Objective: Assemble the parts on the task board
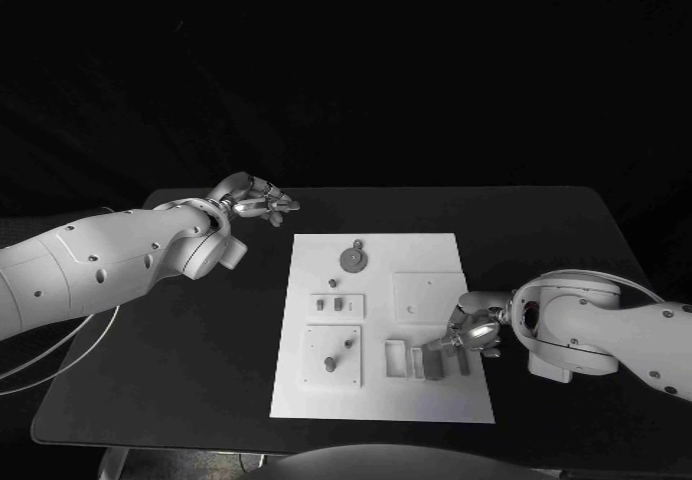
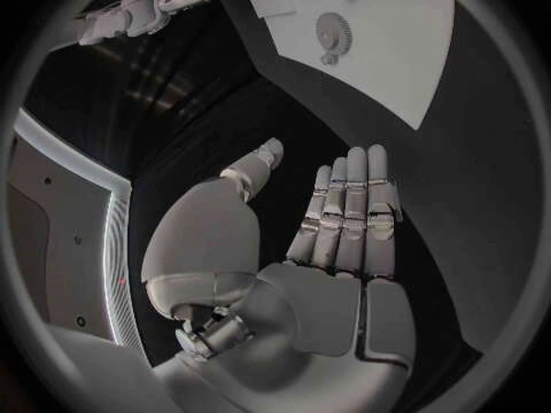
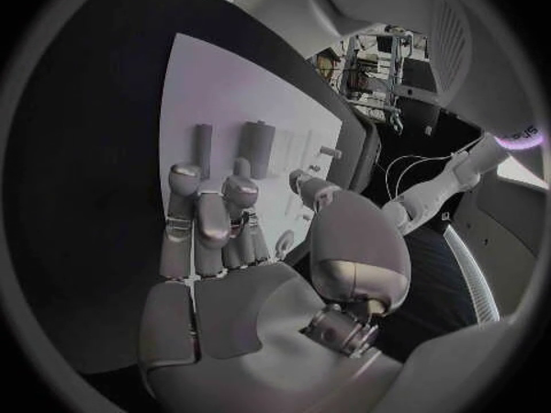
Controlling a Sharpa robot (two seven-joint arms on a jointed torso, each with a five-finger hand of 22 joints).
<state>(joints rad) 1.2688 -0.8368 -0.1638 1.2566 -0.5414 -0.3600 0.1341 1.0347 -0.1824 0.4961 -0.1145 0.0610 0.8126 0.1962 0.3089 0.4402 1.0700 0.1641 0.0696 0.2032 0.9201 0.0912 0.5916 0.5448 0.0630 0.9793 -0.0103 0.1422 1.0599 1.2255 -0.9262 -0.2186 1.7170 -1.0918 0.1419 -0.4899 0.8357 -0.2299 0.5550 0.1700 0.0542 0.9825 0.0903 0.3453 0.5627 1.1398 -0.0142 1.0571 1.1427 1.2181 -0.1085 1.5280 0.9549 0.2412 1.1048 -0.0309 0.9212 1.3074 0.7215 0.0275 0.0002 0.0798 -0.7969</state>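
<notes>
Hovering beside the grey parts (image 1: pixel 440 361) at the task board's (image 1: pixel 433 250) near right edge, right hand (image 1: pixel 473 332), fingers apart and empty, should descend squarely; left hand (image 1: pixel 254 199) open, idle.

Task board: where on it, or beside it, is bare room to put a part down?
The task board is bare at its far right corner, beyond the square plate, and along its near edge. The table is bare left of the board, near the left arm. It is crowded at the near right, where the right robot hand hangs over the grey parts.
</notes>
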